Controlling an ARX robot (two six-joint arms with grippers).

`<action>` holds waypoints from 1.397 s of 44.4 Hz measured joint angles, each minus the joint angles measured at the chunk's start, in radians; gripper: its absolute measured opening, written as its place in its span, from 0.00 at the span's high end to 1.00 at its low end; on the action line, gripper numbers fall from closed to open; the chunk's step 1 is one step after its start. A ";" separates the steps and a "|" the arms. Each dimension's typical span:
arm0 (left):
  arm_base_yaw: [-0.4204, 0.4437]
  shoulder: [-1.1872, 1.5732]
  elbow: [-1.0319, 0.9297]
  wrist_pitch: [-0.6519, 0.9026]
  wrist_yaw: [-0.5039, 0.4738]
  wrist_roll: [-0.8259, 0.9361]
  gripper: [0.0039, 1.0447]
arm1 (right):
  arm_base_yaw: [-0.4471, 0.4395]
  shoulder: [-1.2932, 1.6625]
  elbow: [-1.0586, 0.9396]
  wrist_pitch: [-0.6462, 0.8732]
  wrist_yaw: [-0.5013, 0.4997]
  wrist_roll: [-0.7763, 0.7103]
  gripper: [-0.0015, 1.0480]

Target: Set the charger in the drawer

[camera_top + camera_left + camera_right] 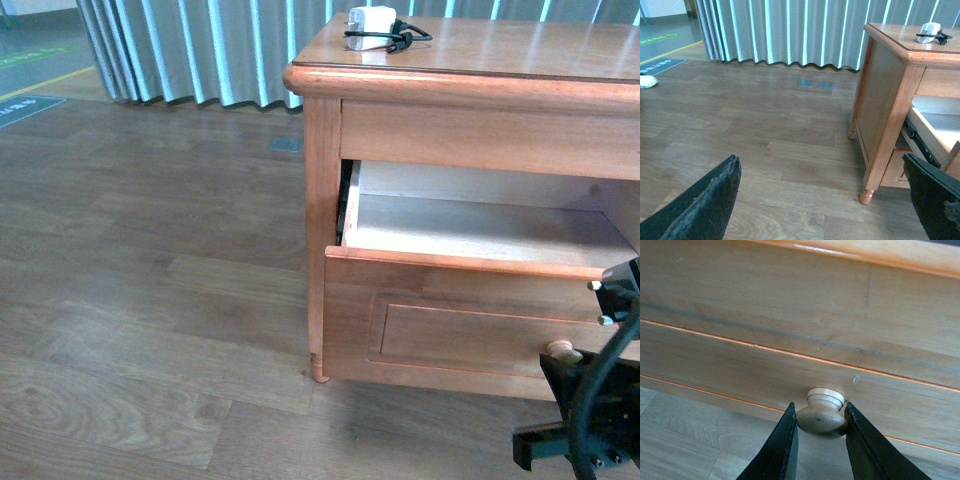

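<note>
The charger [372, 22] lies on the cabinet top [520, 50], near its left front corner, at about 12 o'clock in the front view. Its black cable [400, 40] is bunched on the block's 3 o'clock side. The drawer [450, 320] below stands pulled out, its pale inside bare. The right end effector [821, 427] is clenched on the knob [822, 412], one finger at the knob's 9 o'clock and one at its 3. The left end effector [820, 210] is released and spread wide, holding nothing. The white block looks light, rigid and smooth-skinned, so probably a little slippery. The cable looks limp and likely to dangle or catch on the drawer's edge. The better hold is likely across the block's two flat sides (not the cable, which would let the block swing), keeping the coil gathered underneath.
</note>
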 joint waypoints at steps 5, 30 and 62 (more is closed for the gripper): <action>0.000 0.000 0.000 0.000 0.000 0.000 0.06 | -0.001 -0.017 -0.037 0.014 -0.017 0.002 0.79; 0.000 0.000 0.000 0.000 0.000 0.000 0.06 | -0.111 -0.388 -0.145 -0.248 -0.182 -0.008 0.06; 0.000 0.000 0.000 0.000 0.000 0.000 0.06 | -0.608 -1.352 -0.121 -1.019 -0.671 0.022 0.08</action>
